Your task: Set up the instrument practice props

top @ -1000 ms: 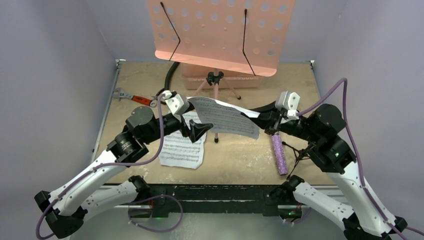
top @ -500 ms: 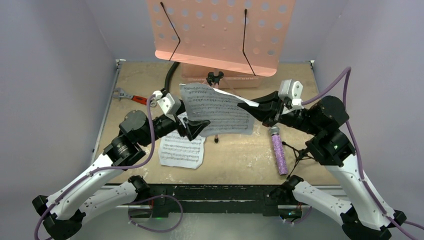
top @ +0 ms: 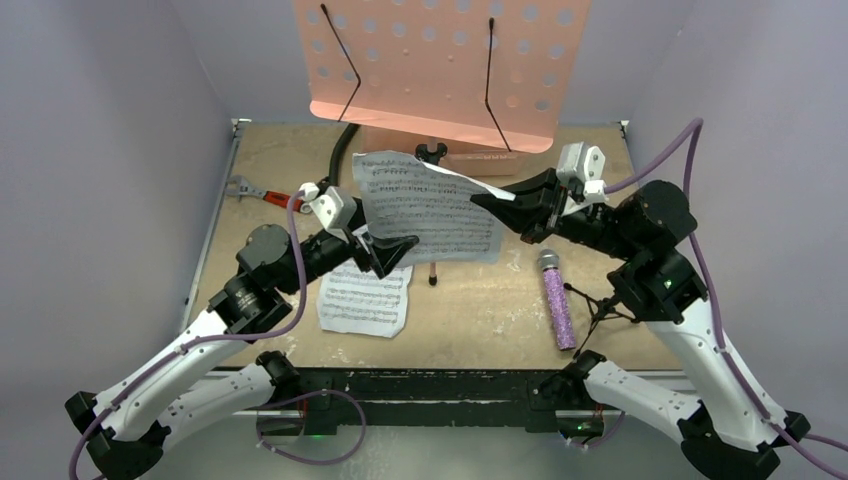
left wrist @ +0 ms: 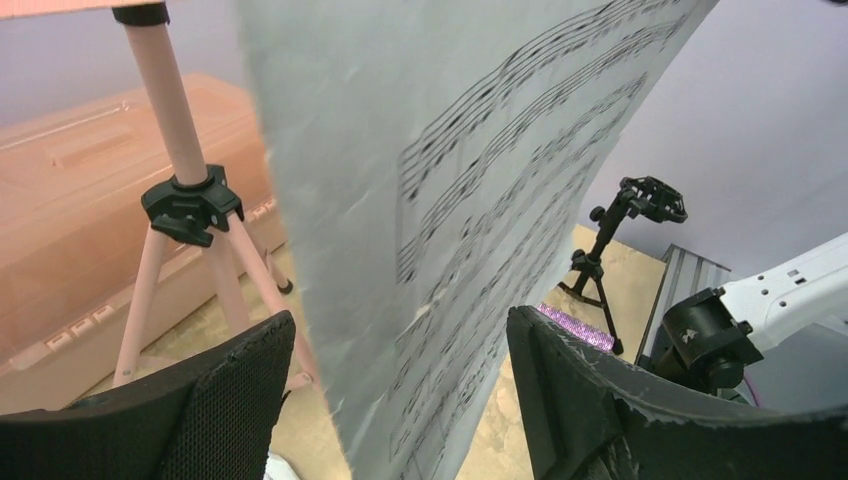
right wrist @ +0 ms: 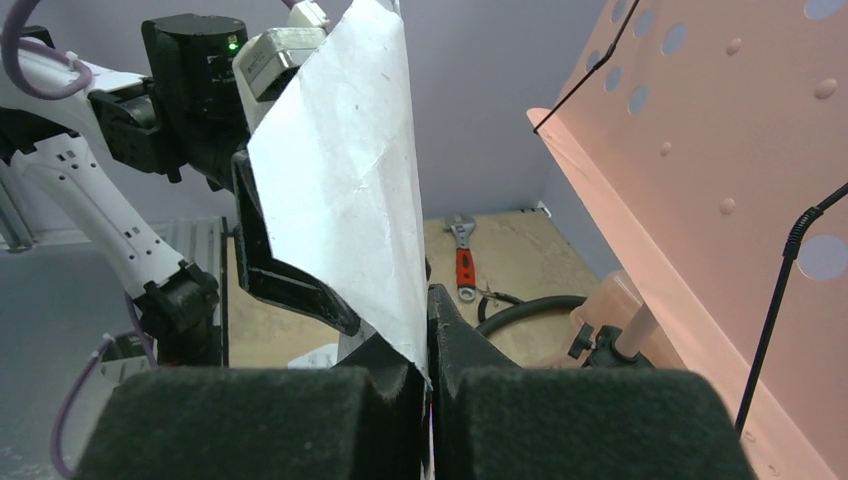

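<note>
The right gripper [top: 485, 202] is pinching the right edge of one page [top: 430, 205] and is lifting it. A second ago this page was lying lower and flatter over the table [top: 480, 320]. Now it is standing taller and is closer to the bottom lip of the stand [top: 440, 70].

The left gripper [top: 395, 252] is open. The page's lower corner is hanging between its two fingers, and they are not squeezing it.

So the page is getting near its spot, but it is not resting on the stand yet. I think it is going to need to go up and back a bit more.

The other page [top: 365, 298] is lying flat on the table by the left arm. The mic [top: 555, 300] is lying by the right arm. The little mic stand [left wrist: 620, 240] is standing just beside it, and its clip is holding nothing.

The pink box [left wrist: 60, 180] is sitting behind the stand's legs with its lid shut, so I cannot tell what is in it.
</note>
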